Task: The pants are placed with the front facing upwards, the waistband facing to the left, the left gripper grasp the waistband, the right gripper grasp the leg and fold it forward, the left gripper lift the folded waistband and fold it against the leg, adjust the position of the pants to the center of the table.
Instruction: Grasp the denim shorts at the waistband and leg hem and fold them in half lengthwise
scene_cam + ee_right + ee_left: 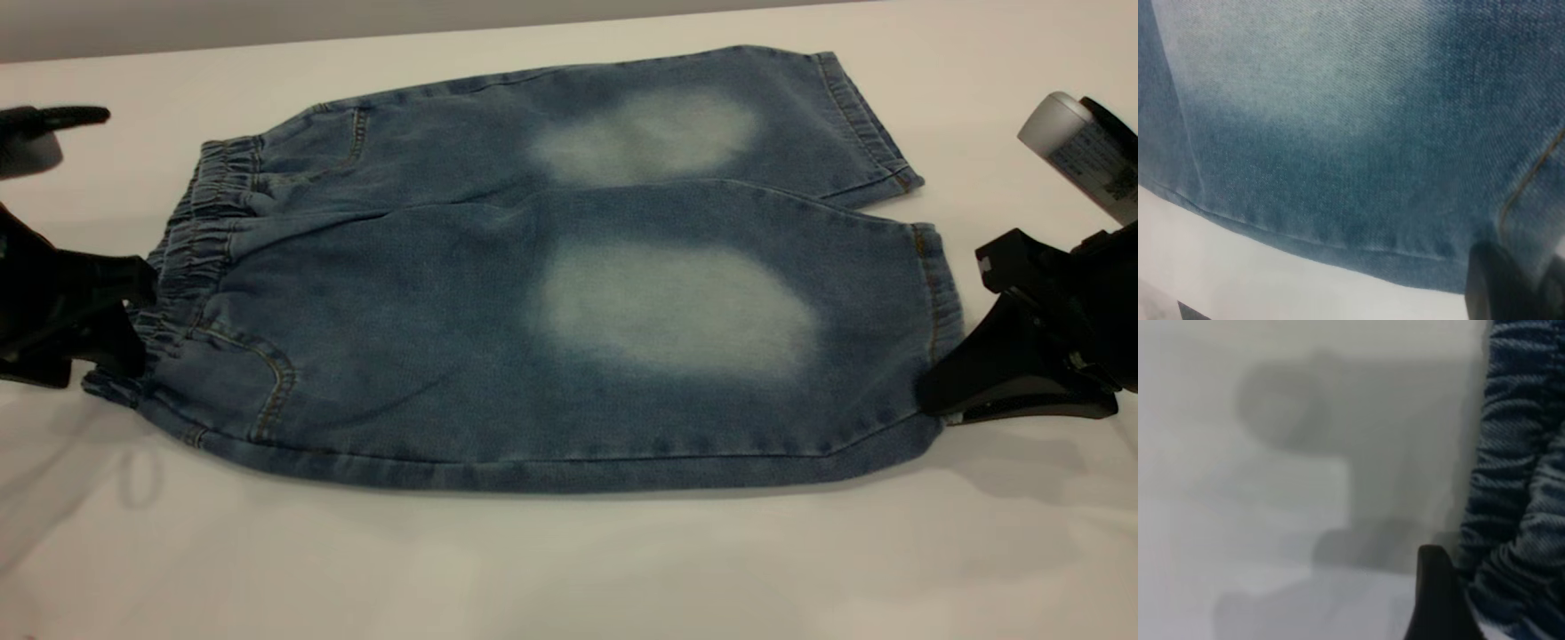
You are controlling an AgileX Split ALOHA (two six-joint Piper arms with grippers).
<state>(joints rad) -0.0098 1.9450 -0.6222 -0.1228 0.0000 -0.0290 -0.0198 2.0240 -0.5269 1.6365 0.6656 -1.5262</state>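
Observation:
The blue denim pants (533, 356) lie flat on the white table (533, 560), front up, with a pale patch on each leg. The ruffled waistband (209, 204) points left. My left gripper (142, 320) is at the waistband's near end and stands open around it; in the left wrist view one black finger (1438, 600) sits right beside the gathered band (1518, 487). My right gripper (929, 396) is shut on the hem of the near leg (871, 391). In the right wrist view its dark finger (1488, 287) presses on the denim (1338, 133) near the side seam.
A grey cylinder with a label (1080, 151) on the right arm hangs over the table's right side. A black part of the left arm (36, 133) sits at the far left. The table's far edge (267, 40) runs behind the pants.

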